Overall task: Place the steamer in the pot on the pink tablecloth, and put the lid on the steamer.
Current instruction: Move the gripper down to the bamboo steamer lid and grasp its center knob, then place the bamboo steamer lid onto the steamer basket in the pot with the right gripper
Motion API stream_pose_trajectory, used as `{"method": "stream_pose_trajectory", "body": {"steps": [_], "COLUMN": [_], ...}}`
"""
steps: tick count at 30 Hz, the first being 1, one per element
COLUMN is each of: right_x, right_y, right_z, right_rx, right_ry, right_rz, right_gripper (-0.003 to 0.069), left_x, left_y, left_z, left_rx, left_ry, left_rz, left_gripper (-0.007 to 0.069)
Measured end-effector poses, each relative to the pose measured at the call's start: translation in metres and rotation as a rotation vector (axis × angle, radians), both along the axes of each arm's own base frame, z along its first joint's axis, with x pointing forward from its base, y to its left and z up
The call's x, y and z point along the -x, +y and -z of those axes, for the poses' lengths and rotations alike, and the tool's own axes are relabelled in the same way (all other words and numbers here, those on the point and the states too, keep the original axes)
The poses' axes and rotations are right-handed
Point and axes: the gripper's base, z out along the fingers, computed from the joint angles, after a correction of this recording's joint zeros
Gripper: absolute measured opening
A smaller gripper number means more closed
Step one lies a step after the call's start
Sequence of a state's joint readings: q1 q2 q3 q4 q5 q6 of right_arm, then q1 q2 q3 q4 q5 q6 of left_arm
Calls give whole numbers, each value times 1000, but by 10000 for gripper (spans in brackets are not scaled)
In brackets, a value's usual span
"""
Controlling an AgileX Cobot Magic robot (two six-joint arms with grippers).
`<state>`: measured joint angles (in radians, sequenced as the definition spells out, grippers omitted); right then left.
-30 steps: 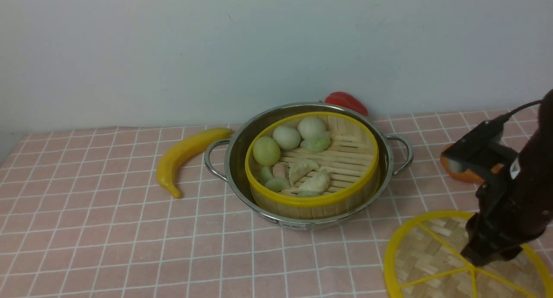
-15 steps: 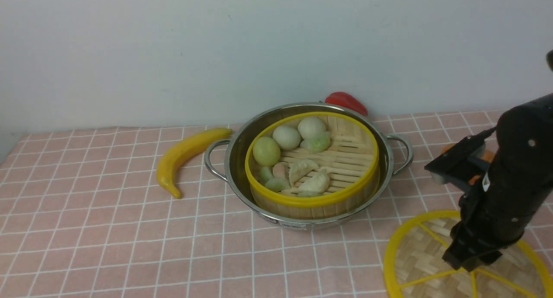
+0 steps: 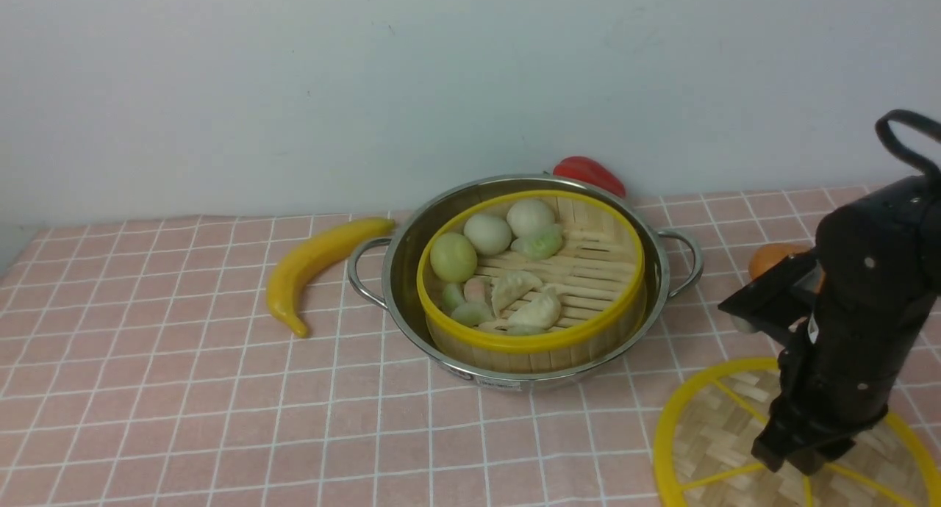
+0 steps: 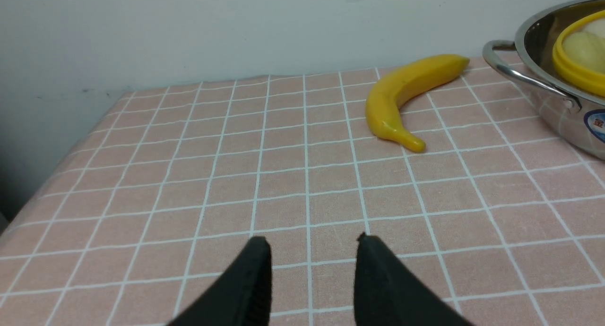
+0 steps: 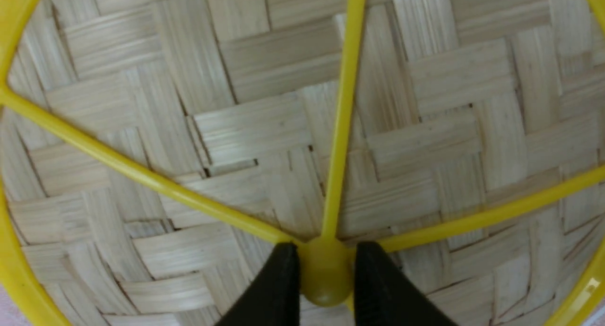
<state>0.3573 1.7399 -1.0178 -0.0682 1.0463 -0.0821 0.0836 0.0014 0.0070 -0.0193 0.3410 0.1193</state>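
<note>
Right gripper point(image 5: 326, 248) pinches yellow centre knob point(image 5: 325, 281) of flat round woven-bamboo lid point(image 3: 717, 433) lying on pink checked tablecloth point(image 3: 184, 389), near shiny steel pot point(image 3: 403, 272) holding yellow-rimmed bamboo steamer point(image 3: 529, 340). Left gripper point(image 4: 312, 250) spread, empty.

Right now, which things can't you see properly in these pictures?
Flat woven-bamboo lid with yellow rim: front view, bottom edge cuts it off; the right arm hides its knob.
Red thing behind the shiny steel pot: front view, pot rim hides most.
Orange round thing: front view, right arm covers it.
Right gripper: right wrist view, squeezing the yellow knob or not, unclear.
</note>
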Motion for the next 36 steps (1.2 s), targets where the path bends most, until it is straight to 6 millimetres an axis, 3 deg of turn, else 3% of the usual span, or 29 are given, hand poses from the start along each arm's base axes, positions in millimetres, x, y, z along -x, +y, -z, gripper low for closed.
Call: {"method": "stream_pose_trajectory", "body": {"steps": [6,9,10,11,13,14,19,20,23,27,28,29,30,32,33,34,36], "right_x": [1,4,8,8,16,24,50,51,50,27,26,13,8,-27,-26,-45,-63], "right_y": [1,1,0,-1,-3,-6,-14,-14,-8,7,8,15,17,33,33,42,55], "right_z": [-3,-16,-33,-35,-59,-78,-133,-135,-165,-193,-191,-200,-201,-202,-201,-195,-191], "right_rx": [-16,-44,-68,-71,-105,-132,-218,-224,-299,-377,-378,-397,-399,-390,-389,-377,-365], "right_ry": [-4,-43,-97,-104,-180,-244,-405,-407,-474,-531,-523,-537,-536,-527,-525,-504,-484], "right_rz": [11,54,78,83,98,97,84,79,10,-76,-78,-108,-116,-181,-187,-219,-264], "right_gripper": [146,146,146,146,146,146,146,146,146,146,146,146,146,146,146,146,146], "left_x": [0,0,0,0,0,0,0,0,0,0,0,0,0,0,0,0,0], "left_y": [0,0,0,0,0,0,0,0,0,0,0,0,0,0,0,0,0], "left_z": [0,0,0,0,0,0,0,0,0,0,0,0,0,0,0,0,0], "left_rx": [0,0,0,0,0,0,0,0,0,0,0,0,0,0,0,0,0], "left_ry": [0,0,0,0,0,0,0,0,0,0,0,0,0,0,0,0,0], "left_rz": [0,0,0,0,0,0,0,0,0,0,0,0,0,0,0,0,0], "left_gripper": [242,242,242,242,242,242,242,242,243,243,243,243,243,243,243,243,243]}}
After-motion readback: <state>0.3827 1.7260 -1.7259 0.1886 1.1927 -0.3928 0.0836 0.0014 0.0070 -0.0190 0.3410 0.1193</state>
